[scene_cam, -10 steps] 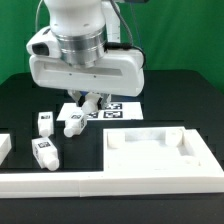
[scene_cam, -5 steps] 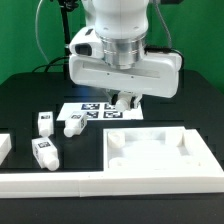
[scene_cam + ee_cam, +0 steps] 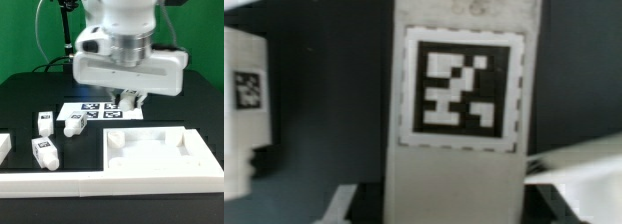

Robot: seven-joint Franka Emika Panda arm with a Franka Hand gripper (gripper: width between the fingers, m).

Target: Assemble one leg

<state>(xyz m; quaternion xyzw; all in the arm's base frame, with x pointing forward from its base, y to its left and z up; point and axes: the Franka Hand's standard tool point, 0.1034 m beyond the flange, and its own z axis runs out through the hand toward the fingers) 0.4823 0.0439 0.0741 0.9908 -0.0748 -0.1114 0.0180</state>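
My gripper (image 3: 130, 100) hangs over the marker board (image 3: 95, 111), just behind the large white tabletop part (image 3: 160, 150). In the wrist view the gripper (image 3: 452, 206) is shut on a leg (image 3: 464, 90), a white peg with a black-and-white tag facing the camera; dark fingers (image 3: 352, 200) sit on both sides of it. Three more legs lie on the black table at the exterior view's left: one (image 3: 44, 122), one (image 3: 72, 124) at the marker board's edge, and one (image 3: 44, 152) nearer the front.
A white part (image 3: 4, 146) shows at the exterior view's left edge. A long white rail (image 3: 60, 184) lies along the front. Another tagged white piece (image 3: 242, 90) and a white edge (image 3: 580, 160) flank the held leg in the wrist view.
The arm has moved toward the exterior view's right, from over the left end of the marker board to its right end. The legs on the table have not moved.
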